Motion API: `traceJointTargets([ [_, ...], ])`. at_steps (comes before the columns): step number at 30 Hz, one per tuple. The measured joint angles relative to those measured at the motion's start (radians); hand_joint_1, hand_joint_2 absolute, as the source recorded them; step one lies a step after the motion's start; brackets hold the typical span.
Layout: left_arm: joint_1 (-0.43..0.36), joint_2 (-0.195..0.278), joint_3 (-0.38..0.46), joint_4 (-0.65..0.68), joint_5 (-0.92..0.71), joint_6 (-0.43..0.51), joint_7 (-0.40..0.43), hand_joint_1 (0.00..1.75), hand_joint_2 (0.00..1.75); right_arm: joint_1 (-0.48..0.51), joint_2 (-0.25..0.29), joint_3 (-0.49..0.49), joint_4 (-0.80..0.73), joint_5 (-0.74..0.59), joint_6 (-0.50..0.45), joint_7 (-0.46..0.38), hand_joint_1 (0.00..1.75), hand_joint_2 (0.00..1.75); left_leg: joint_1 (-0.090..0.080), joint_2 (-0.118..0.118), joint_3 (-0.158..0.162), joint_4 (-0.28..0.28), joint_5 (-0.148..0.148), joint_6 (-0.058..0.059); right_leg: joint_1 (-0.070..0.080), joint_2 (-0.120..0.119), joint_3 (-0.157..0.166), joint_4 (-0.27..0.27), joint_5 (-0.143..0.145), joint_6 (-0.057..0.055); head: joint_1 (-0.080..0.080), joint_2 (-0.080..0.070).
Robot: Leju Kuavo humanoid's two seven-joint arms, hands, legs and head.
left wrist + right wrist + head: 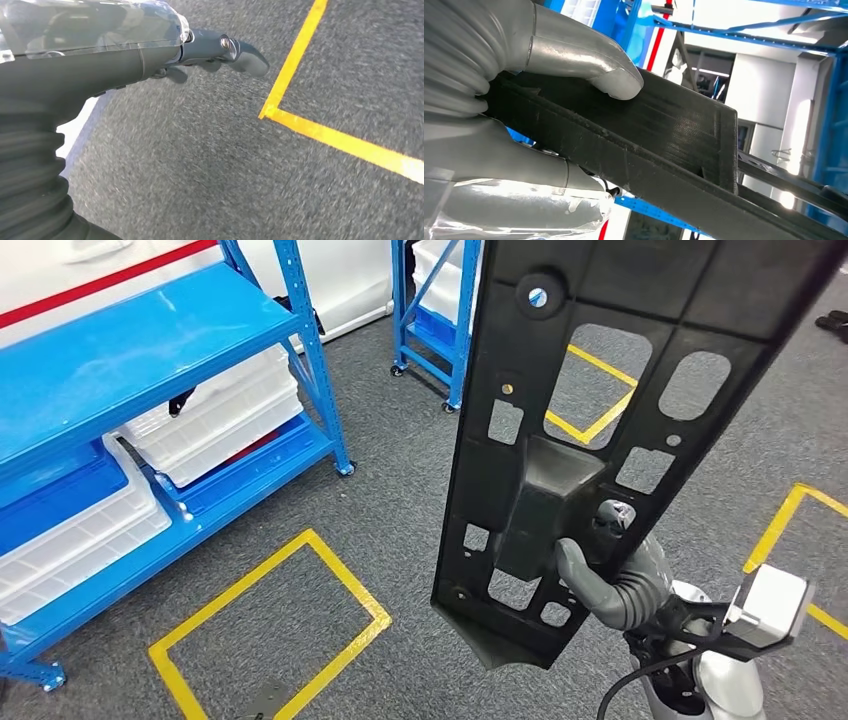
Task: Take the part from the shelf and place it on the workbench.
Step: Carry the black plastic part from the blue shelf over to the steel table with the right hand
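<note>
The black plastic panel (pixel 560 440) looks stiff and light but long, likely to swing; the raised block at its middle seems the best place to take hold. The right hand (pixel 612 575) grips it there, upright above the carpet, away from the blue shelf (pixel 150 350). The left hand (pixel 220 50) hangs with fingers loosely extended, holding nothing.

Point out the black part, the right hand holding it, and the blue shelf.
black part (pixel 600 390), head view, flat upper panel.
right hand (pixel 625 585), head view, grey ribbed cover behind the fingers.
blue shelf (pixel 130 355), head view, top deck.
</note>
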Motion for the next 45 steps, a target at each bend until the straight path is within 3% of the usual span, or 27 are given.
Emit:
traceJointTargets([
  [1, 0.0, 0.0, 0.0, 0.0, 0.0, 0.0, 0.0, 0.0, 1.75, 0.001, -0.001, -0.002, -0.004, 0.001, 0.0, 0.0, 1.75, 1.75, 0.002, 0.012, 0.002, -0.006, 0.004, 0.006, 0.002, -0.024, -0.011, 0.022, -0.016, 0.004, 0.0, 0.0],
  [3, 0.002, 0.0, 0.0, 0.0, 0.0, 0.001, -0.001, 0.0, 1.75, 0.004, -0.002, -0.004, -0.008, 0.001, 0.0, -0.001, 1.75, 1.75, 0.001, 0.037, 0.003, -0.011, 0.007, 0.014, 0.003, -0.083, -0.061, 0.129, -0.075, 0.012, 0.0, 0.0],
  [5, 0.005, 0.0, 0.0, 0.0, 0.0, 0.001, -0.001, 0.0, 1.75, 0.009, -0.002, -0.004, -0.009, 0.002, -0.001, -0.001, 1.75, 1.75, -0.002, 0.064, 0.002, -0.011, 0.005, 0.015, -0.004, -0.107, -0.117, 0.247, -0.123, 0.018, 0.0, 0.0],
  [6, 0.005, 0.0, 0.0, 0.0, 0.0, 0.001, -0.001, 0.0, 1.75, 0.012, -0.002, -0.004, -0.009, 0.002, -0.001, 0.0, 1.75, 1.75, -0.002, 0.076, 0.002, -0.01, 0.004, 0.015, -0.007, -0.111, -0.126, 0.266, -0.122, 0.02, 0.0, 0.0],
  [7, 0.005, 0.0, 0.0, 0.0, 0.0, 0.001, -0.001, 0.0, 1.75, 0.013, -0.002, -0.004, -0.009, 0.002, -0.001, 0.0, 1.75, 1.75, -0.003, 0.088, 0.003, -0.01, 0.003, 0.014, -0.009, -0.115, -0.112, 0.245, -0.103, 0.021, 0.0, 0.0],
  [10, 0.003, 0.0, 0.0, 0.0, -0.001, -0.003, -0.002, 0.0, 1.75, 0.012, -0.005, -0.006, -0.01, 0.002, 0.0, 0.0, 1.75, 1.75, -0.006, 0.119, 0.011, -0.009, -0.005, 0.003, -0.001, -0.165, -0.003, 0.047, -0.024, 0.012, 0.0, 0.0],
  [12, 0.003, 0.0, 0.0, 0.0, -0.001, -0.005, -0.004, 0.0, 1.75, 0.01, -0.005, -0.007, -0.011, 0.002, 0.0, -0.001, 1.75, 1.75, -0.01, 0.137, 0.014, -0.009, -0.011, -0.006, 0.009, -0.185, 0.026, -0.012, -0.016, 0.003, 0.0, 0.0],
  [14, 0.003, 0.0, 0.0, 0.0, 0.0, -0.004, -0.004, 0.0, 1.75, 0.01, -0.006, -0.008, -0.011, 0.002, 0.001, -0.001, 1.75, 1.75, -0.012, 0.153, 0.018, -0.01, -0.015, -0.017, 0.01, -0.164, 0.024, -0.015, -0.015, -0.007, 0.0, 0.0],
  [16, 0.002, 0.0, 0.0, 0.0, 0.0, -0.003, -0.003, 0.0, 1.75, 0.009, -0.007, -0.009, -0.011, 0.002, 0.002, -0.001, 1.75, 1.75, -0.008, 0.123, 0.012, 0.015, -0.038, -0.025, 0.005, -0.143, 0.027, -0.023, -0.01, -0.019, 0.0, 0.0],
  [18, 0.004, 0.0, 0.0, 0.0, 0.0, -0.004, -0.003, 0.0, 1.75, 0.005, -0.007, -0.009, -0.01, 0.002, 0.003, -0.002, 1.75, 1.75, -0.005, 0.068, -0.032, 0.116, -0.095, -0.029, 0.001, -0.123, 0.03, -0.027, -0.008, -0.03, 0.0, 0.0],
  [20, 0.008, 0.001, 0.0, 0.0, 0.0, -0.007, -0.003, 0.0, 1.75, 0.005, -0.007, -0.009, -0.006, 0.001, 0.004, -0.002, 1.75, 1.75, -0.004, 0.048, -0.099, 0.25, -0.146, -0.032, 0.002, -0.098, 0.03, -0.027, -0.008, -0.034, 0.0, 0.0],
  [21, 0.009, 0.001, 0.0, 0.0, -0.001, -0.008, -0.003, 0.0, 1.75, 0.006, -0.007, -0.009, -0.004, 0.001, 0.005, -0.002, 1.75, 1.75, -0.004, 0.045, -0.119, 0.283, -0.147, -0.033, 0.003, -0.084, 0.03, -0.026, -0.008, -0.034, 0.0, 0.0],
  [22, 0.01, 0.002, 0.0, 0.0, -0.001, -0.01, -0.003, 0.0, 1.75, 0.006, -0.007, -0.009, -0.002, 0.001, 0.005, -0.002, 1.75, 1.75, -0.004, 0.044, -0.122, 0.278, -0.129, -0.033, 0.003, -0.069, 0.03, -0.024, -0.009, -0.034, 0.0, 0.0],
  [23, 0.01, 0.002, 0.0, 0.0, -0.001, -0.011, -0.004, 0.0, 1.75, 0.006, -0.007, -0.009, -0.001, 0.0, 0.005, -0.003, 1.75, 1.75, -0.004, 0.039, -0.107, 0.234, -0.093, -0.032, 0.002, -0.055, 0.031, -0.021, -0.01, -0.033, 0.0, 0.0],
  [25, 0.009, 0.003, 0.0, 0.0, -0.001, -0.012, -0.004, 0.0, 1.75, 0.006, -0.007, -0.009, -0.001, -0.001, 0.006, -0.005, 1.75, 1.75, 0.0, -0.001, -0.054, 0.102, -0.021, -0.028, 0.002, -0.028, 0.028, -0.012, -0.014, -0.027, 0.0, 0.0],
  [27, 0.009, 0.003, 0.0, 0.0, -0.002, -0.014, -0.004, 0.0, 1.75, 0.007, -0.007, -0.009, 0.0, -0.002, 0.006, -0.008, 1.75, 1.75, 0.003, -0.041, -0.023, 0.027, 0.0, -0.022, -0.001, -0.003, 0.017, -0.004, -0.014, -0.015, 0.0, 0.0],
  [29, 0.008, 0.004, -0.001, 0.0, -0.002, -0.016, -0.004, 0.0, 1.75, 0.01, -0.008, -0.01, 0.0, -0.002, 0.006, -0.009, 1.75, 1.75, 0.002, -0.036, -0.017, 0.015, -0.003, -0.012, -0.006, 0.02, 0.008, -0.004, -0.009, -0.001, 0.0, 0.0],
  [30, 0.007, 0.004, 0.0, 0.0, -0.002, -0.016, -0.004, 0.0, 1.75, 0.012, -0.009, -0.01, 0.0, -0.003, 0.006, -0.01, 1.75, 1.75, 0.001, -0.024, -0.014, 0.01, 0.0, -0.005, -0.007, 0.016, 0.006, -0.002, -0.009, 0.005, -0.001, 0.0],
  [32, 0.006, 0.005, 0.0, 0.0, -0.002, -0.016, -0.004, 0.0, 1.75, 0.012, -0.01, -0.011, 0.0, -0.003, 0.006, -0.01, 1.75, 1.75, 0.002, 0.003, -0.007, -0.002, 0.006, 0.008, -0.004, -0.036, -0.016, 0.044, -0.038, 0.015, 0.0, 0.0],
  [34, 0.006, 0.006, 0.0, 0.0, -0.001, -0.016, -0.004, 0.0, 1.75, 0.009, -0.01, -0.011, 0.0, -0.003, 0.006, -0.01, 1.75, 1.75, -0.002, 0.03, -0.004, -0.006, 0.006, 0.015, -0.005, -0.095, -0.074, 0.161, -0.098, 0.022, 0.0, 0.0],
  [36, 0.007, 0.006, 0.0, 0.0, -0.001, -0.017, -0.004, 0.0, 1.75, 0.009, -0.01, -0.011, 0.001, -0.003, 0.005, -0.01, 1.75, 1.75, -0.004, 0.057, -0.003, -0.005, 0.003, 0.016, -0.009, -0.111, -0.127, 0.262, -0.131, 0.027, 0.0, 0.0],
  [37, 0.007, 0.006, 0.0, 0.0, -0.001, -0.017, -0.004, 0.0, 1.75, 0.009, -0.01, -0.011, 0.001, -0.003, 0.005, -0.009, 1.75, 1.75, -0.004, 0.071, -0.002, -0.005, 0.001, 0.016, -0.011, -0.114, -0.13, 0.267, -0.122, 0.028, 0.0, 0.0],
  [38, 0.006, 0.006, 0.0, 0.0, -0.001, -0.017, -0.004, 0.0, 1.75, 0.008, -0.01, -0.011, 0.001, -0.003, 0.005, -0.009, 1.75, 1.75, -0.005, 0.083, 0.0, -0.005, -0.001, 0.014, -0.011, -0.118, -0.11, 0.23, -0.095, 0.026, 0.0, 0.0],
  [39, 0.005, 0.006, 0.0, 0.0, -0.001, -0.017, -0.004, 0.0, 1.75, 0.008, -0.01, -0.011, 0.001, -0.003, 0.005, -0.009, 1.75, 1.75, -0.005, 0.094, 0.004, -0.005, -0.004, 0.012, -0.01, -0.131, -0.072, 0.161, -0.059, 0.023, 0.0, 0.0],
  [41, 0.004, 0.006, 0.0, 0.0, -0.001, -0.017, -0.004, 0.0, 1.75, 0.004, -0.01, -0.011, 0.0, -0.003, 0.005, -0.009, 1.75, 1.75, -0.008, 0.113, 0.01, -0.005, -0.012, 0.004, 0.001, -0.166, -0.002, 0.032, -0.016, 0.012, 0.0, 0.0],
  [43, 0.003, 0.006, -0.001, 0.0, -0.001, -0.017, -0.004, 0.0, 1.75, 0.001, -0.01, -0.011, 0.0, -0.002, 0.005, -0.01, 1.75, 1.75, -0.012, 0.13, 0.014, -0.005, -0.017, -0.006, 0.012, -0.175, 0.017, -0.01, -0.014, 0.002, 0.0, 0.0],
  [45, 0.0, 0.005, -0.001, 0.0, -0.002, -0.017, -0.004, 0.0, 1.75, 0.001, -0.01, -0.011, 0.0, -0.002, 0.004, -0.009, 1.75, 1.75, -0.011, 0.14, 0.02, -0.005, -0.024, -0.016, 0.012, -0.154, 0.018, -0.016, -0.011, -0.009, 0.0, 0.0],
])
